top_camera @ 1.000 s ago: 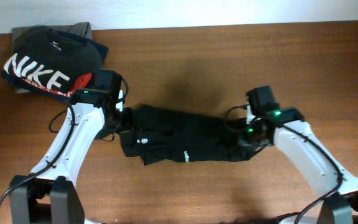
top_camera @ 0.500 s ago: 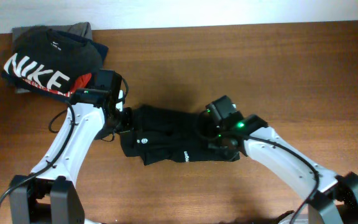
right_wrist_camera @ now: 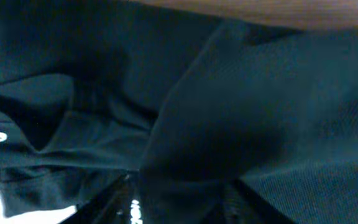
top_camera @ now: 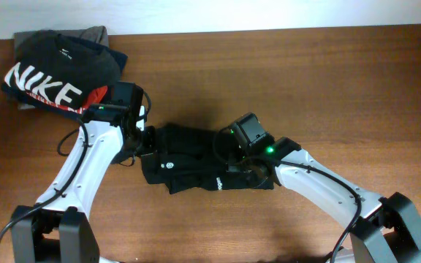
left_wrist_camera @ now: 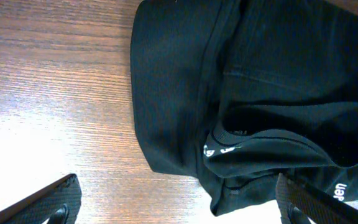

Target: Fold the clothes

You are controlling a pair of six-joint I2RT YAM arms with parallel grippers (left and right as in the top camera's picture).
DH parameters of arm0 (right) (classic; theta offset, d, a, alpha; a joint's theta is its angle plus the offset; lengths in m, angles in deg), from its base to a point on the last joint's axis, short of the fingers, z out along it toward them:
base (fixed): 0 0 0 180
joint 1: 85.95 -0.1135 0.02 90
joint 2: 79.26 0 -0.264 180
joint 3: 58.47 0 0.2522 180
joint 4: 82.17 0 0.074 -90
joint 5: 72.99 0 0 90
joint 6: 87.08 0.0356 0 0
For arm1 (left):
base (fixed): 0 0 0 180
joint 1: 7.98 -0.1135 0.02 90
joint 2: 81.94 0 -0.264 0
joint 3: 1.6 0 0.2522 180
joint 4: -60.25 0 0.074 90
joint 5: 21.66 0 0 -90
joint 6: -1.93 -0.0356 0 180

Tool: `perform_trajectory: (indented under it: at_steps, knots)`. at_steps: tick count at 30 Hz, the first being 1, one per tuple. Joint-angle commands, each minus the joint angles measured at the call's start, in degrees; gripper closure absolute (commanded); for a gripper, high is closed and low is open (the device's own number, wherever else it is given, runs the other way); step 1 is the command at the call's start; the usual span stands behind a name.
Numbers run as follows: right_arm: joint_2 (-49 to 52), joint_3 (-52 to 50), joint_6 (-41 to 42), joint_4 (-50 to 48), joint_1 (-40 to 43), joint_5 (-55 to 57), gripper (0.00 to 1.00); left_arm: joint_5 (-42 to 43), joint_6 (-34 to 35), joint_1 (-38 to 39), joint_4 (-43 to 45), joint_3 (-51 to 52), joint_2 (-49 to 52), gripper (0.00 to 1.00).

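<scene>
The clothes, a plain black top with small white print, lie bunched in the middle of the table. They fill much of the left wrist view and nearly all of the right wrist view. My left gripper hovers at the garment's left edge. It is wide open, with bare wood and a corner of fabric between its fingers. My right gripper hovers over the garment's right part. Its fingers stand apart, with a fold of black fabric lying loosely between them.
A stack of folded garments topped by a black NIKE T-shirt sits at the back left corner, just behind my left arm. Bare wooden table stretches to the right and front.
My right arm swept left across the table, carrying the garment's right end over onto its middle. Its jaws have spread apart. The left arm stayed still and open.
</scene>
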Motion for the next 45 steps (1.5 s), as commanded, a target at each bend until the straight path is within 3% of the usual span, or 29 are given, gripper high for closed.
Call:
perform_trajectory:
  at_steps: [1,11,17,25,33,38,45]
  knots:
    - [-0.5,1.6,-0.1,1.5,-0.1,-2.5,0.53,0.5,0.3,0.1,-0.1,0.1,0.0,0.01]
    - [-9.5,8.5,-3.0,10.6,5.5,-2.4,0.56,0.5,0.3,0.1,-0.1,0.1,0.0,0.01]
    - [-6.1,8.3,-3.0,9.4,6.4,-2.1,0.96,0.5,0.3,0.1,-0.1,0.1,0.0,0.01]
    - [4.4,8.3,-2.4,6.6,6.4,-2.2,0.96,0.5,0.3,0.1,-0.1,0.1,0.0,0.01]
    - [15.0,8.4,-4.6,-3.1,6.5,-3.5,0.96,0.5,0.3,0.1,-0.1,0.1,0.0,0.01]
    - [11.7,10.0,-5.2,0.9,6.5,-3.0,0.96,0.5,0.3,0.1,-0.1,0.1,0.0,0.01]
    - [-1.8,14.6,-7.8,13.6,6.5,-2.4,0.96,0.5,0.3,0.1,-0.1,0.1,0.0,0.01]
